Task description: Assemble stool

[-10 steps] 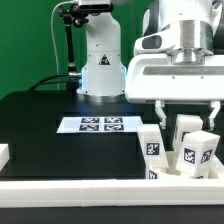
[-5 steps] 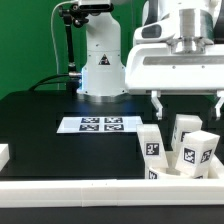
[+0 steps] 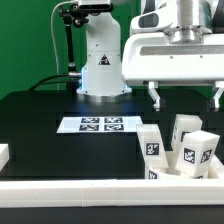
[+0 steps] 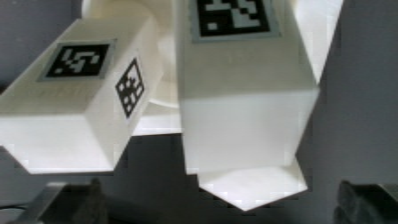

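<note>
Three white block legs with black-and-white tags stand close together at the exterior view's right: one (image 3: 150, 152), one behind (image 3: 186, 128) and one in front (image 3: 198, 152). My gripper (image 3: 187, 96) hangs open and empty above them, its fingers apart and clear of the leg tops. In the wrist view three legs fill the picture, one (image 4: 80, 100) beside a longer one (image 4: 240, 100), and a third whose corner lies between my fingertips (image 4: 217, 205). The round seat shows partly under the legs in both views.
The marker board (image 3: 100, 125) lies flat on the black table in the middle. The arm's white base (image 3: 100, 60) stands behind it. A long white rail (image 3: 80, 190) runs along the front edge, with a white block (image 3: 3, 155) at the far left.
My gripper has risen straight up from just above the legs to well clear of them, still open. The legs have not moved.
</note>
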